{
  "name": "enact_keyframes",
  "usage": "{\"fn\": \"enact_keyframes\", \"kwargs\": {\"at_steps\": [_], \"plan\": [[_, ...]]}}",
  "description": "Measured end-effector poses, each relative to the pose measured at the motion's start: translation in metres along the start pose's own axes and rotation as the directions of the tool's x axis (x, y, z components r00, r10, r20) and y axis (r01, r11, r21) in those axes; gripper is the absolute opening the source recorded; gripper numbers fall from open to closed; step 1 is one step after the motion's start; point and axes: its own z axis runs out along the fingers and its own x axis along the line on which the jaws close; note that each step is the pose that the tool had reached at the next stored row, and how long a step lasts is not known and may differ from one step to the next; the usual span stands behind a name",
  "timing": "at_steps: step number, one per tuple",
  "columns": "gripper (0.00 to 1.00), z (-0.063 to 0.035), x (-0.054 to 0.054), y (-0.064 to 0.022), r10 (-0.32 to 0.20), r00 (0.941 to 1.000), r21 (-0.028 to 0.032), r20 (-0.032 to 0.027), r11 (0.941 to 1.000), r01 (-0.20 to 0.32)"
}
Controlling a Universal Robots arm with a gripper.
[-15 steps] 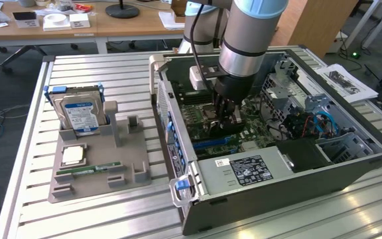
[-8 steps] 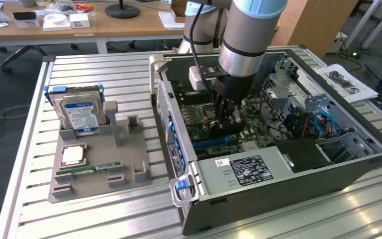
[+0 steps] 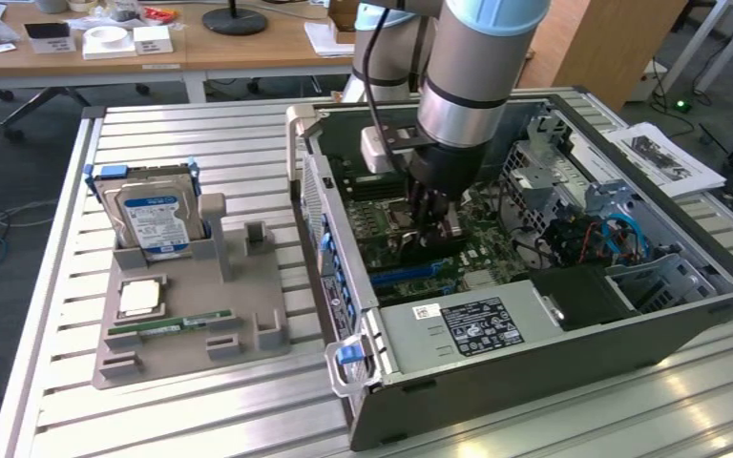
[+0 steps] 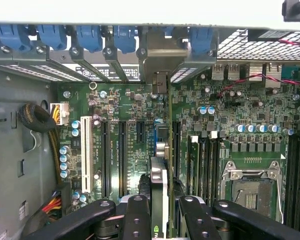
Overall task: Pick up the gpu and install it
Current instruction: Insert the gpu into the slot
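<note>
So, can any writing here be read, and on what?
Nothing reads clearly.
Blue label on the hard drive: too small.
Black label on the power supply: too small.
White print on the motherboard: too small.
Green mark on the gpu in the hand: cut off.

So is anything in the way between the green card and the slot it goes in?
Nothing visible is. The robot's hand grips the green card with black cooler edge-on, over the long black slots of the green motherboard; the neighbouring slots are bare.
</note>
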Motion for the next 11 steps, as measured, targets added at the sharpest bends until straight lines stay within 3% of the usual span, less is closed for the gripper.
{"fn": "enact_keyframes", "kwargs": {"at_steps": [11], "plan": [[0.27, 0.0070, 0.0003, 0.0015, 0.000, 1.0000, 0.0000, 0.0000, 1.0000, 0.000]]}}
